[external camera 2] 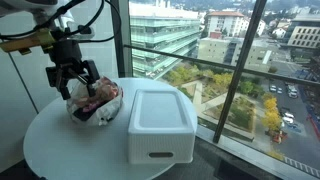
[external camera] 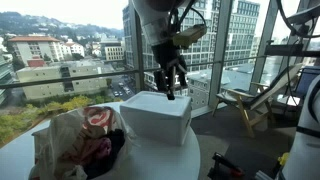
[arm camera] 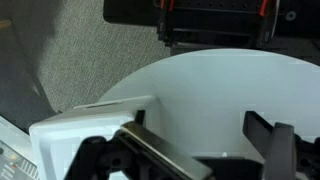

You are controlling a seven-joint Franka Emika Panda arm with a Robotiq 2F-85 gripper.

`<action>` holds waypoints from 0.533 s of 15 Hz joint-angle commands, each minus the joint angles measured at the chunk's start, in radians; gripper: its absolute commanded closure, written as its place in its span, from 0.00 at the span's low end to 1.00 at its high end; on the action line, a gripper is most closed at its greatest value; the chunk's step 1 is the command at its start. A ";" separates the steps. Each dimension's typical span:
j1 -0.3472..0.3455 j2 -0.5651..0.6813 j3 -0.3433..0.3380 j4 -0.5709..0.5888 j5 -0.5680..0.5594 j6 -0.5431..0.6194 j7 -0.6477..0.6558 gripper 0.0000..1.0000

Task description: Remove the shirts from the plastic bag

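Hand is seen with fingers spread wide and nothing gripped, hung above the surface on the arm coming down from the top of frame. In an exterior view it is lined up over the far edge of the white bin. In an exterior view the hand is placed over the outer side of the plastic bag. In the wrist view the hand is shown over bare white surface, with a corner of the bin at lower left and no bag in frame, so the exact spot under it cannot be told. The plastic bag is laid crumpled on the surface just beside the bin, its film wrinkled and whitish. The shirts are bunched inside it; pale pink cloth is seen on top, magenta and black lower down toward the mouth. The shirts are seen through the film in both exterior views. The white bin is stood square and upside down, a handle slot cut in one wall; its contents cannot be made out. The surface is round and white. Grey carpet is seen below it, and a black robot base at the far edge. The room is walled by tall windows, with city buildings and trees outside. A wooden chair is set near the glass.
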 commanded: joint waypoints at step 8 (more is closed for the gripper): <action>0.053 -0.006 -0.025 -0.037 0.042 0.031 0.004 0.00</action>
